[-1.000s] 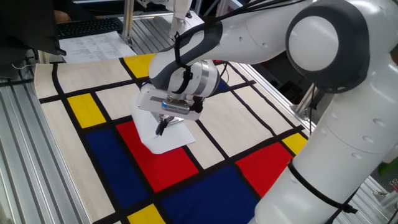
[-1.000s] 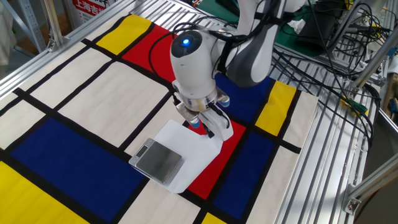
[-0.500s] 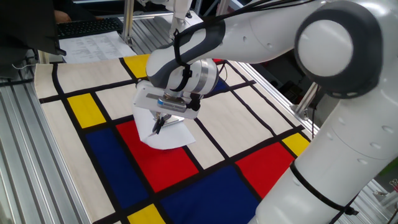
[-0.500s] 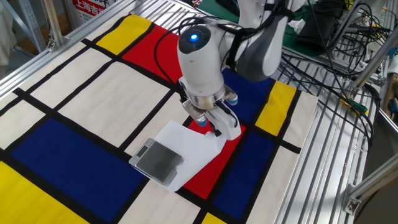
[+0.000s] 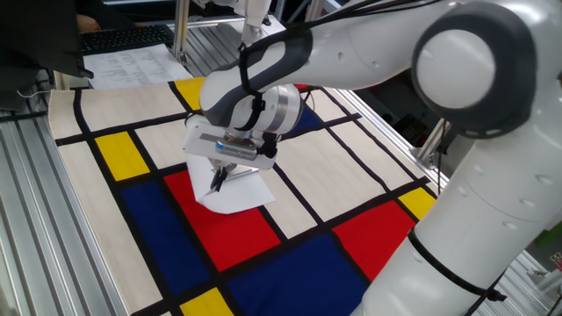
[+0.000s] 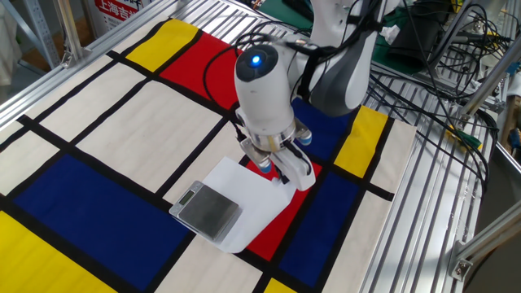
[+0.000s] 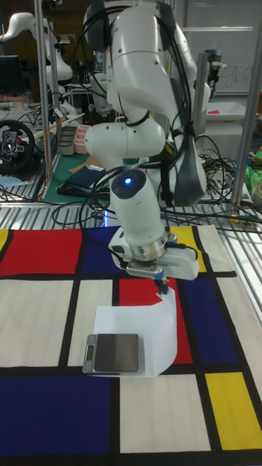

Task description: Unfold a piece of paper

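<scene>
While lifting paper (image 6: 259, 198), hand (image 7: 165, 288) pinched.

A: Support surface?

B: Table (image 6: 456, 203) of ribbed metal slats.

A: Directly on the slats?

B: Cloth (image 6: 106, 130), spread flat over most of the top. Blocks of red, blue, yellow and cream, divided by black lines. Printed sheets (image 5: 132, 63) and black keyboard (image 5: 123, 37) at the far corner in one fixed view, beyond the cloth edge. Black cables (image 6: 456, 98) on the bare slats beside the cloth in the other fixed view.

A: On the cloth?

B: Piece of paper (image 6: 256, 207), white, across a red block and a cream block.
</scene>
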